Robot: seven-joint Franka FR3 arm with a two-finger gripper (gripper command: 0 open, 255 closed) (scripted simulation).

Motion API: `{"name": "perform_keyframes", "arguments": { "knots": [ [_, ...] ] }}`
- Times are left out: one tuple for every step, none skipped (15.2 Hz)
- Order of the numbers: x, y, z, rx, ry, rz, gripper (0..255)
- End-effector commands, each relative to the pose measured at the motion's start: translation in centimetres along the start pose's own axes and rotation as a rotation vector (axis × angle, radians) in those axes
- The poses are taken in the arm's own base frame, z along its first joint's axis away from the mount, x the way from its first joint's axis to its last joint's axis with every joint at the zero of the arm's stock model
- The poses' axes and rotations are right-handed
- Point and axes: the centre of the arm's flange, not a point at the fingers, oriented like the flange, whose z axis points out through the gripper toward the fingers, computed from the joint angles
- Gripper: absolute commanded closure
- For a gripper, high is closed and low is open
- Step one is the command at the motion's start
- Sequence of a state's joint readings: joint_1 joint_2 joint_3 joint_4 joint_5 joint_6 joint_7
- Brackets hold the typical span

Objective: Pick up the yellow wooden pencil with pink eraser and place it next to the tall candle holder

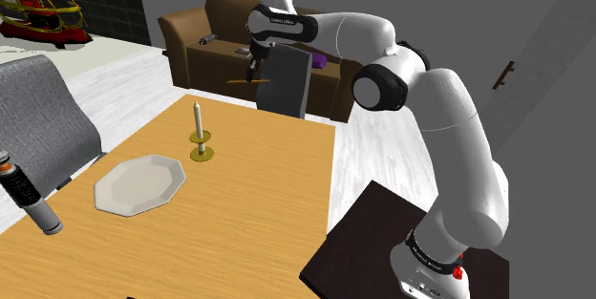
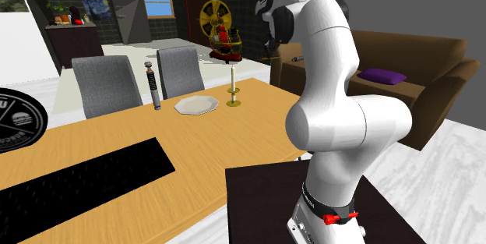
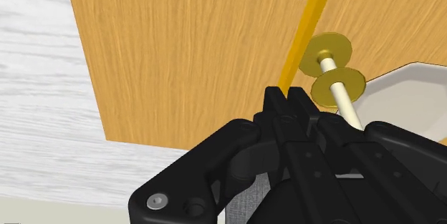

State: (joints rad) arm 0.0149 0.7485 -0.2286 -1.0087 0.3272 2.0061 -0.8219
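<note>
My gripper point(image 1: 254, 70) hangs in the air above the far end of the wooden table point(image 1: 258, 182), shut on a yellow pencil point(image 1: 246, 80) that lies level in its grip. In the wrist view the pencil point(image 3: 304, 36) runs forward from the closed fingertips point(image 3: 286, 95), its grey ferrule at the far end. Below stands the tall candle holder point(image 3: 333, 65), a brass dish and stem with a pale candle. In the shoulder view the candle holder point(image 1: 201, 139) stands lower and to the left of the gripper. It also appears as a candle holder point(image 2: 232, 88) in the second exterior view.
A white octagonal plate point(image 1: 138, 184) lies near the candle holder. A dark cylinder point(image 1: 29, 194) stands upright at the table's left edge, beside a grey chair point(image 1: 43, 120). Another chair point(image 1: 287, 79) is behind the gripper, and a brown sofa point(image 1: 205, 34) lies beyond.
</note>
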Motion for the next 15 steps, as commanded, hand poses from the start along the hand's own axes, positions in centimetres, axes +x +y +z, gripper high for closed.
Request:
{"name": "perform_keyframes", "arguments": {
  "knots": [
    [-0.4,0.0,0.9,0.0,0.0,0.0,255],
    [-0.5,0.0,1.4,0.0,0.0,0.0,255],
    [-0.7,-0.1,1.9,0.0,0.0,0.0,255],
    [-0.8,-0.1,2.4,0.0,0.0,0.0,255],
    [-1.0,-0.2,2.9,0.0,0.0,0.0,255],
    [-1.2,-0.2,3.4,0.0,0.0,0.0,255],
    [-1.3,-0.2,3.9,0.0,0.0,0.0,255],
    [-1.5,-0.3,4.4,0.0,0.0,0.0,255],
    [-1.6,-0.3,4.9,0.0,0.0,0.0,255],
    [-1.8,-0.4,5.4,0.0,0.0,0.0,255],
    [-1.9,-0.4,5.9,0.0,0.0,0.0,255],
    [-2.1,-0.4,6.4,0.0,0.0,0.0,255],
    [-2.3,-0.5,6.9,0.0,0.0,0.0,255],
    [-2.4,-0.5,7.4,0.0,0.0,0.0,255],
    [-2.6,-0.5,7.9,0.0,0.0,0.0,255]
  ]
}}
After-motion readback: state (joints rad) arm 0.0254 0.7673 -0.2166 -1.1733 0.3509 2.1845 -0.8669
